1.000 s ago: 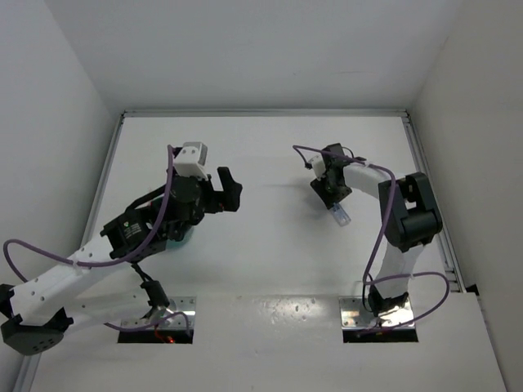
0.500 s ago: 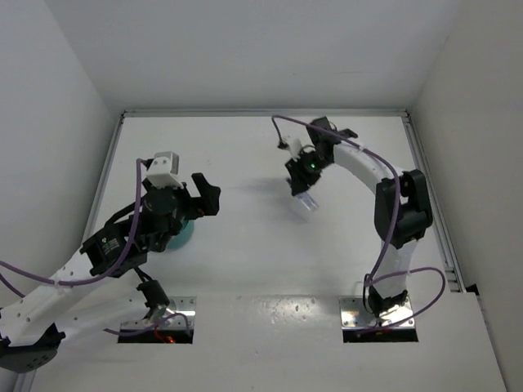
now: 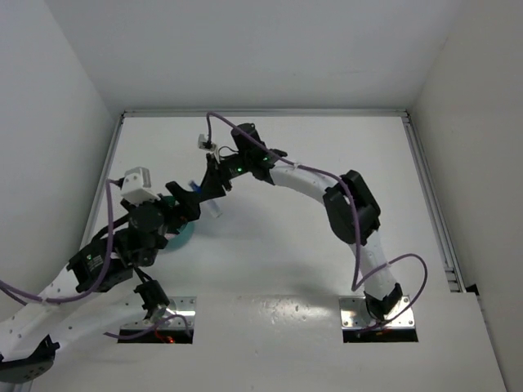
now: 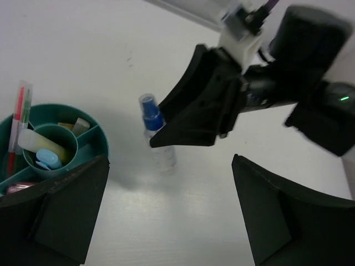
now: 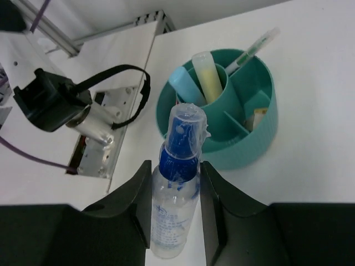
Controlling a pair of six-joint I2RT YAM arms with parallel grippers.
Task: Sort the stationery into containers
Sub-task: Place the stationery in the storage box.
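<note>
Two risks: your right gripper [image 5: 176, 191], clamped on the clear blue-capped bottle [image 4: 161, 147], could clip your wide-open left gripper [image 4: 169, 213] or topple the round teal plastic cup [image 5: 252, 141].

Looks like a robotics lab, set up as a closed test cell. Plain white worktop [image 3: 270, 253], boxed in by bare white walls [image 3: 245, 49] at the back and both sides, with a metal rail [image 3: 429, 196] running along the right edge. Two white-and-black robot arms, left [image 3: 53, 284] and right [image 3: 347, 208], bolted to steel plates [image 3: 353, 314] at the near edge. Purple cables [image 3: 425, 273] looping loose off the joints. Small green status light [image 4: 344, 98] glowing on the right arm's wrist.
</note>
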